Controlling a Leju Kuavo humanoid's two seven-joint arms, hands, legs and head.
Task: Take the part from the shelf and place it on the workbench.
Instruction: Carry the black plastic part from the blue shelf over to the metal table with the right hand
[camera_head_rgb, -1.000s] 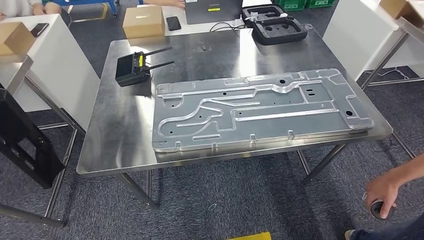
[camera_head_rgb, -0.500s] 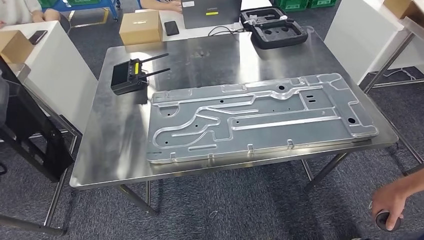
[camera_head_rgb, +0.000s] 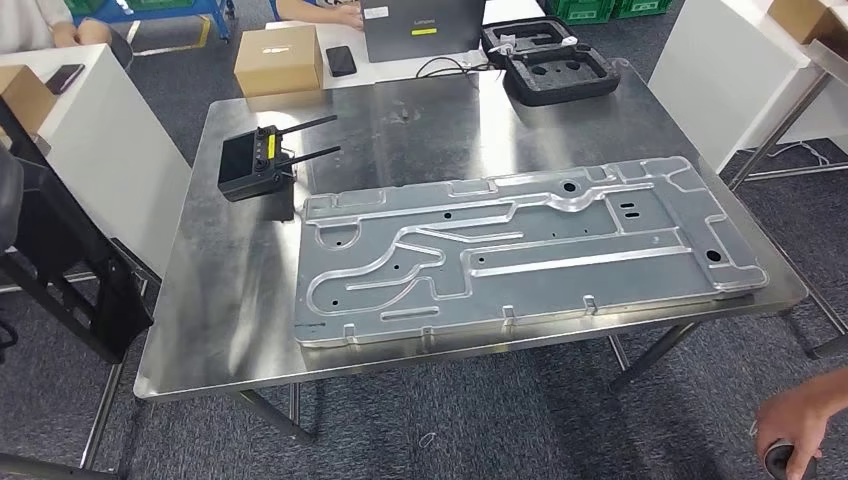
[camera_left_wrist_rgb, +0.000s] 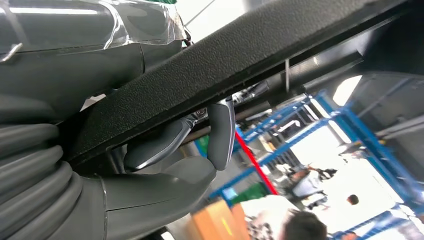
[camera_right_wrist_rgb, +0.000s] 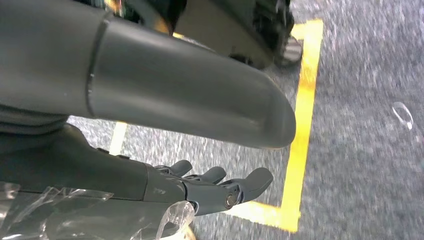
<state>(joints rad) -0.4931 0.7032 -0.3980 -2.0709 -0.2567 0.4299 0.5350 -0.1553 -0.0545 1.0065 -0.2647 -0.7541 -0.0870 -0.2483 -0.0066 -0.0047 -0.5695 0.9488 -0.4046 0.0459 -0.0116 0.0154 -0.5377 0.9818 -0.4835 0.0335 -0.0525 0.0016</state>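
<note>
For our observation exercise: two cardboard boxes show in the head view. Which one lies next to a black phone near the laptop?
The cardboard box beyond the steel table's far left corner; the phone lies just right of it. The other box is cut off at the picture's left edge.

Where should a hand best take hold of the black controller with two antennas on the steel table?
Probably by the controller body, pinched across its black block, coming from the steel table at its left edge. Both antennas stick out to the right, toward the stamped metal plate, so that side is crowded and the thin rods make a poor hold.
</note>
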